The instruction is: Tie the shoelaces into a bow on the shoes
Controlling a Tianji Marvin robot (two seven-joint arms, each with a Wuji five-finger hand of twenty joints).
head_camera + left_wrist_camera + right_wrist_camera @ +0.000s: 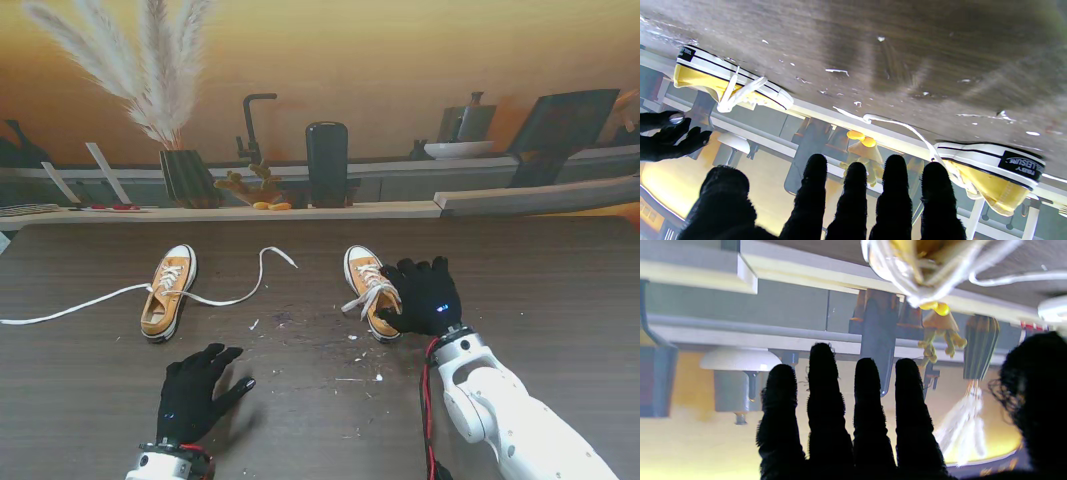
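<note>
While laces (pixel 372 296) lie loose, right robot hand (pixel 428 295) hovers spread, seemingly empty, beside the shoe (pixel 371 290).
Left robot hand (pixel 195 388) open; laces could slip any pinch.

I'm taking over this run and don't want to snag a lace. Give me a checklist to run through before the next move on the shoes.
1. Left hand free and open: ok, fingers spread, holding nothing, nearer to me than the left shoe.
2. Right hand free: ok, fingers extended beside the right shoe; whether it touches the shoe, cannot tell.
3. Left shoe's laces tied: not ok, both ends trail loose across the table.
4. Right shoe's laces tied: cannot tell, bunched on the tongue.
5. Both shoes upright, toes away from me: ok.
6. Table clean: not ok, small white scraps between the hands.
</note>
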